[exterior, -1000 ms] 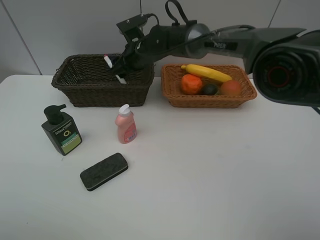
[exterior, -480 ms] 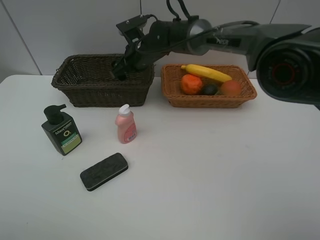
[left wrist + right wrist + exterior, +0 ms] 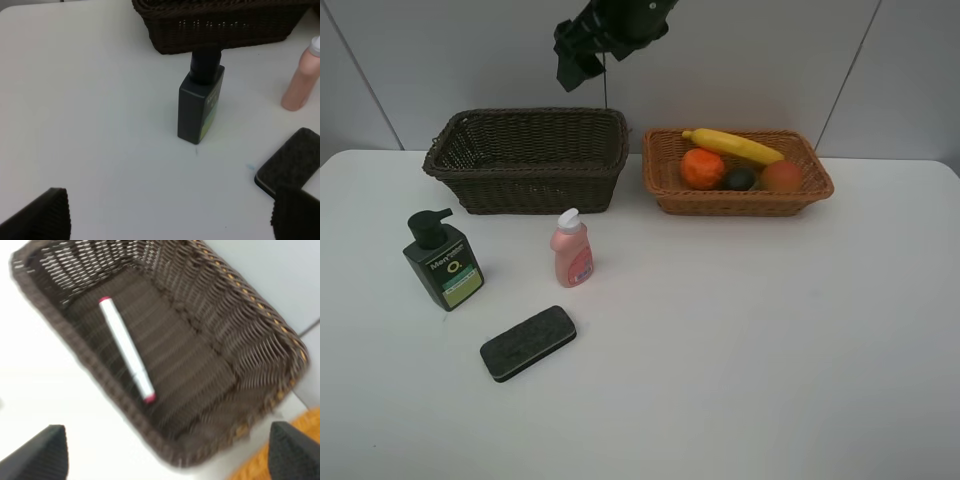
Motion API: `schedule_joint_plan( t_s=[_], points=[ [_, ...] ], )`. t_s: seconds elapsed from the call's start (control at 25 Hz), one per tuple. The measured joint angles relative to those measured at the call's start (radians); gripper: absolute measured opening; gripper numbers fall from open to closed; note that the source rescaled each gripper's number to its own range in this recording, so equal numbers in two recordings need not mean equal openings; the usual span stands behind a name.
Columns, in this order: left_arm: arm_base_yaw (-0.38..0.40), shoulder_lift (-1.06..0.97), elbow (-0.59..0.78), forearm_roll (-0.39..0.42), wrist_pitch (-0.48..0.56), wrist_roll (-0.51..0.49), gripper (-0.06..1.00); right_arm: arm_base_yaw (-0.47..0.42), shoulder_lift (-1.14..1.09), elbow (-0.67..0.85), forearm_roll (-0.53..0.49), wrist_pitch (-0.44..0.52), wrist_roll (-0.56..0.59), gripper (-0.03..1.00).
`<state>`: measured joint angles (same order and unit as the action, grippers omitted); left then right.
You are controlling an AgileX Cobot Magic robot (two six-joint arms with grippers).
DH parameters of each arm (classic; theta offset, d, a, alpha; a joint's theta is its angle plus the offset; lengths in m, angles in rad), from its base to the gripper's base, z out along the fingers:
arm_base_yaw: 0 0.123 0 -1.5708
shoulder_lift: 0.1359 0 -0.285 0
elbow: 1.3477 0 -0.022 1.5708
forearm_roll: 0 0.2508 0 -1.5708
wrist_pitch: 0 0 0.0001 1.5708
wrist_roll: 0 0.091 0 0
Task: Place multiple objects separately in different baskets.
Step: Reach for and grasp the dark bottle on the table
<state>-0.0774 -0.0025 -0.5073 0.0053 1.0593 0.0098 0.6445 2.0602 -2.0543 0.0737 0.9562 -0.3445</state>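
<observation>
High camera overlooks everything; both wrist cameras look down, sharing the dark basket [image 3: 525,150]

Baskets, quantity two: one dark brown wicker basket [image 3: 530,190] and one light tan wicker basket [image 3: 740,203]. Fruit, quantity four: one yellow banana [image 3: 732,146], one orange [image 3: 702,168], one dark mangosteen [image 3: 739,179] and one red-orange round fruit [image 3: 781,176]. Remaining items, quantity four: two bottles, namely one dark green pump bottle [image 3: 443,262] and one small pink bottle [image 3: 571,250], plus one black felt eraser [image 3: 527,342] and one white pink-tipped marker [image 3: 126,350], which gives eight loose objects in total.
</observation>
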Motion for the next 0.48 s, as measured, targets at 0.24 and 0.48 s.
schedule_joint_plan(
  t_s=[0.24,0.48],
  points=[
    [0.000,0.000,0.000,-0.005,0.000,0.000,1.00,0.000,-0.207,0.002,0.000,0.246,0.004,1.00],
    [0.000,0.000,0.000,-0.005,0.000,0.000,1.00,0.000,-0.457,0.143,-0.034,0.258,0.019,1.00]
  ],
)
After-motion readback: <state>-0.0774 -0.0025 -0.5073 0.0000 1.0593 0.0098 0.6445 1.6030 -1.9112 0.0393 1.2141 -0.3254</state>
